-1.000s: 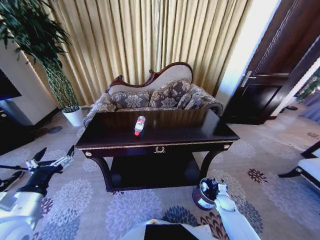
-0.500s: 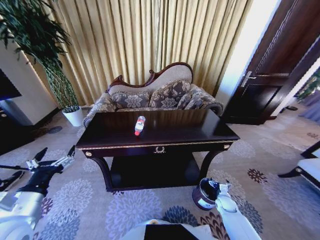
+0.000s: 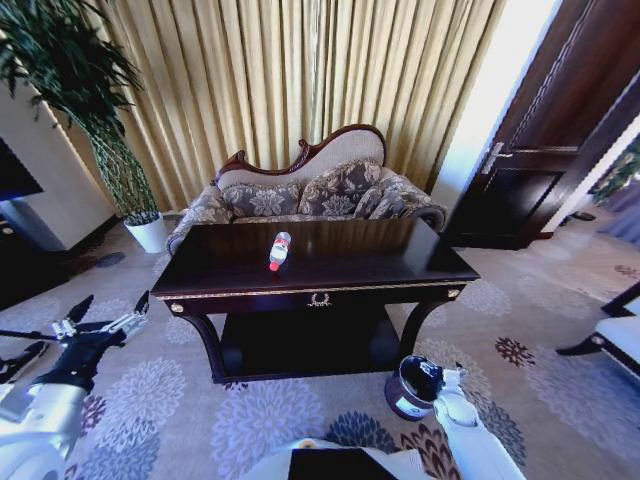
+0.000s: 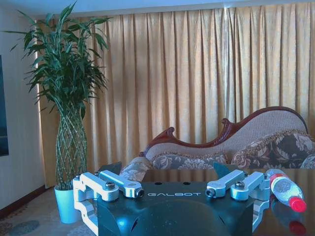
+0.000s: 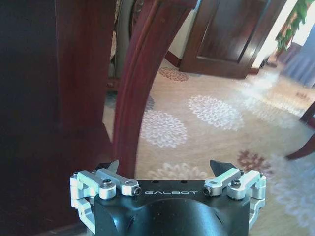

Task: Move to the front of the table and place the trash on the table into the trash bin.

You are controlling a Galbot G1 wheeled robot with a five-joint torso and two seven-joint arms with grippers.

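Facing: the table [image 3: 330, 265] stands square ahead in the head view, its dark glossy surface edged in gold trim with an emblem on the front rail.
Trash: a clear plastic bottle [image 3: 279, 250] with a red label lies on its side on the surface, toward the table's left half and roughly midway between front and back edges; the left wrist view shows the same bottle [image 4: 284, 189] with its red cap pointing toward the camera, reflected in the polish.
Trash bin: the small dark brown trash bin [image 3: 409, 389] with a white label sits on the carpet [image 3: 260, 420] just outside the table's front right leg.
Left end effector [image 3: 105, 322]: held over the carpet off the table's front left corner, well above surface height, fingers spread wide and holding nothing; its own camera shows the two fingers [image 4: 222, 184] apart.
Right end effector [image 5: 170, 169]: low beside the table's front right leg, right by the trash bin; fingers spread and empty, with the curved table leg [image 5: 142, 83] close in front of them.
Behind the table: a carved sofa [image 3: 310, 195] against the curtains [image 3: 300, 80], a potted plant [image 3: 110, 150] off the back left corner, and a dark door [image 3: 540, 150] beyond the right end.
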